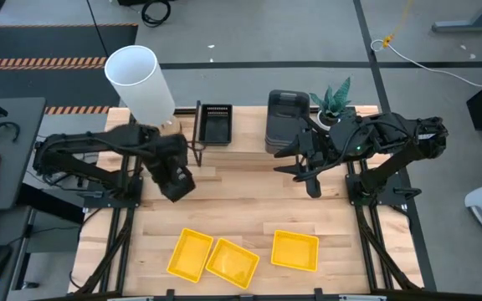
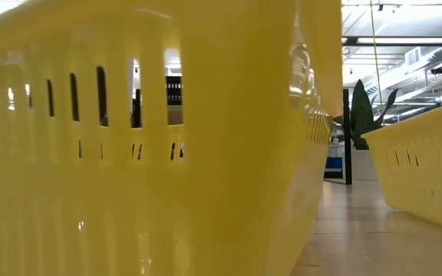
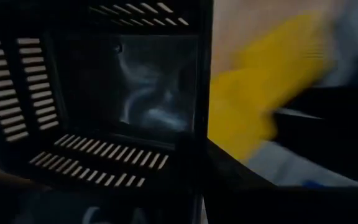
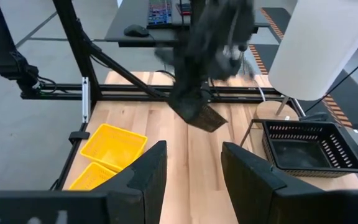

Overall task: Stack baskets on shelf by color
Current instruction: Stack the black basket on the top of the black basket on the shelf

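Note:
My left gripper (image 1: pixel 172 171) hangs over the table's left middle, shut on a small black slotted basket (image 1: pixel 180 186). This basket fills the left wrist view (image 3: pixel 104 99) and shows tilted in the air in the right wrist view (image 4: pixel 199 112). My right gripper (image 1: pixel 310 171) is open and empty (image 4: pixel 191 180) over the table's right middle, in front of the shelf (image 1: pixel 249 135). On the shelf stand another black basket (image 1: pixel 216 124) and a dark grey stack (image 1: pixel 287 121). Three yellow baskets (image 1: pixel 191 253) (image 1: pixel 233 262) (image 1: pixel 295 251) lie on the table near its front edge. My left gripper holds the black slotted basket from above, lifted clear of the table and tilted, its open side (image 3: pixel 154 93) toward the wrist camera. The gripper and the basket hide the place of contact, so the part held cannot be told.
A white cylinder (image 1: pixel 141 79) stands at the far left and a potted plant (image 1: pixel 333 100) at the far right of the shelf. In the low view a yellow basket wall (image 2: pixel 167 153) blocks most of the picture. Bare wood lies between the arms (image 1: pixel 241 201).

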{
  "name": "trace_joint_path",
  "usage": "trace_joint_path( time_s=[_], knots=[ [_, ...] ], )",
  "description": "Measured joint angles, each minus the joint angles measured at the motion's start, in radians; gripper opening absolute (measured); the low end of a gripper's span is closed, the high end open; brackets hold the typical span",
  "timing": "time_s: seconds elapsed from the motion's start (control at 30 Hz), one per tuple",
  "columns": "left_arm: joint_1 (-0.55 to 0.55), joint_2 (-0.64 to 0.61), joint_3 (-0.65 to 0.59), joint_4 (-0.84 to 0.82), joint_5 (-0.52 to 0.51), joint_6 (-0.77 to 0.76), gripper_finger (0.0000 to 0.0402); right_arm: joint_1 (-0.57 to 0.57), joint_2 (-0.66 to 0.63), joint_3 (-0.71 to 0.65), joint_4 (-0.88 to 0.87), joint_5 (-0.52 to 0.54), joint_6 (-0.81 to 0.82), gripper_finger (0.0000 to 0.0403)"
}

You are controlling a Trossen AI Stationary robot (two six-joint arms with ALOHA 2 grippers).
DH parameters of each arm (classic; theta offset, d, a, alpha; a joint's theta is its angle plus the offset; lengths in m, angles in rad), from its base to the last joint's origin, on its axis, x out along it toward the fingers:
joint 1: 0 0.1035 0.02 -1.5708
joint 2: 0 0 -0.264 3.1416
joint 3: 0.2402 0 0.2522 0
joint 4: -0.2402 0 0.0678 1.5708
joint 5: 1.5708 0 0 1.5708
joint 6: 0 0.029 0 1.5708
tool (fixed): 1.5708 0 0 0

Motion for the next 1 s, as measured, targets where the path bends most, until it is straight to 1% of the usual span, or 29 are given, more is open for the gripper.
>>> trace_joint_path(
  time_s=[0.1,0.2,0.27,0.33,0.37,0.47,0.6,0.67,0.73,0.83,0.93,1.0],
  knots=[
    [0.000,0.000,0.130,0.005,0.097,-0.020,0.0012,0.000,0.000,0.000,0.000,-0.005,-0.001,0.0158],
    [0.006,0.000,0.239,0.067,0.174,-0.051,0.0012,0.000,0.000,0.000,0.006,-0.005,-0.009,0.0158],
    [0.017,0.000,0.303,0.121,0.204,-0.069,0.0012,0.000,0.000,0.000,0.015,-0.006,-0.011,0.0158],
    [0.030,0.000,0.365,0.170,0.199,-0.067,0.0012,0.000,0.000,0.000,0.016,-0.019,-0.011,0.0158],
    [0.037,0.000,0.394,0.186,0.177,-0.059,0.0012,0.000,0.000,0.000,0.016,-0.021,-0.011,0.0158],
    [0.056,0.001,0.462,0.238,0.046,0.029,0.0012,0.000,0.000,0.000,0.016,-0.022,-0.011,0.0158],
    [0.072,0.002,0.482,0.293,-0.182,0.225,0.0012,0.000,0.000,0.000,0.018,-0.022,-0.016,0.0158],
    [0.072,0.015,0.482,0.289,-0.319,0.319,0.0012,0.000,0.000,0.000,0.022,-0.023,-0.018,0.0158],
    [0.072,0.034,0.481,0.278,-0.443,0.379,0.0012,0.000,0.000,0.000,0.022,-0.024,-0.014,0.0158],
    [0.073,0.082,0.480,0.266,-0.528,0.470,0.0012,0.000,0.000,0.000,0.023,-0.023,-0.014,0.0158],
    [0.080,0.141,0.480,0.247,-0.544,0.559,0.0013,0.000,0.000,0.000,0.025,-0.022,-0.011,0.0158],
    [0.085,0.186,0.480,0.226,-0.543,0.587,0.0013,0.000,0.000,0.000,0.026,-0.022,-0.011,0.0158]
  ],
)
